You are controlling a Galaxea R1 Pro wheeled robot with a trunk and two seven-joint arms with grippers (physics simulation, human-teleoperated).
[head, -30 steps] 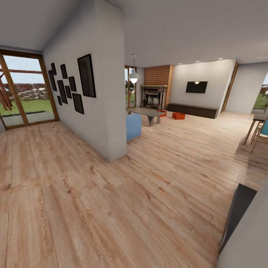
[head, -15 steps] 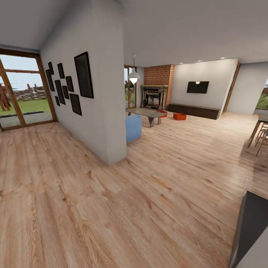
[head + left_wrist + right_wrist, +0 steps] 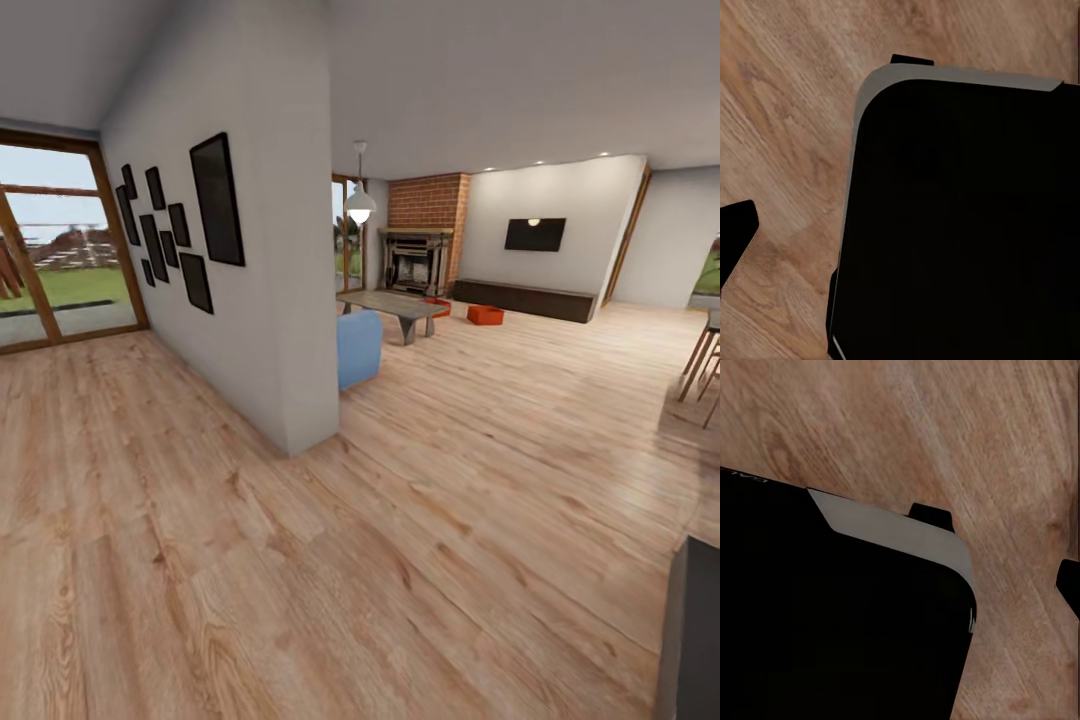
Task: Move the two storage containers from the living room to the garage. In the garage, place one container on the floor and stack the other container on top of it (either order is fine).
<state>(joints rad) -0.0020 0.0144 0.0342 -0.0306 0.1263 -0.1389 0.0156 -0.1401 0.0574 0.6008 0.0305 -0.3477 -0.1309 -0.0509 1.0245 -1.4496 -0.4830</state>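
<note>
The two orange-red rectangular open-top storage containers were seen far ahead in the head view, on the light wood-plank floor (image 3: 470,470) of the living room: one (image 3: 485,314) in the open before the long dark low cabinet (image 3: 525,297), the other (image 3: 437,305) half hidden behind the grey low table (image 3: 392,303), near the brick fireplace (image 3: 418,262). Both lay ahead and slightly right, past the white wall corner (image 3: 300,300) and blue sofa end (image 3: 358,346). Neither arm could be judged nearer, nor could the bins' long axes be made out. Each wrist view was met by a black rounded body panel (image 3: 960,217) over planks; whether the grippers were spread or pressed together could not be told
</note>
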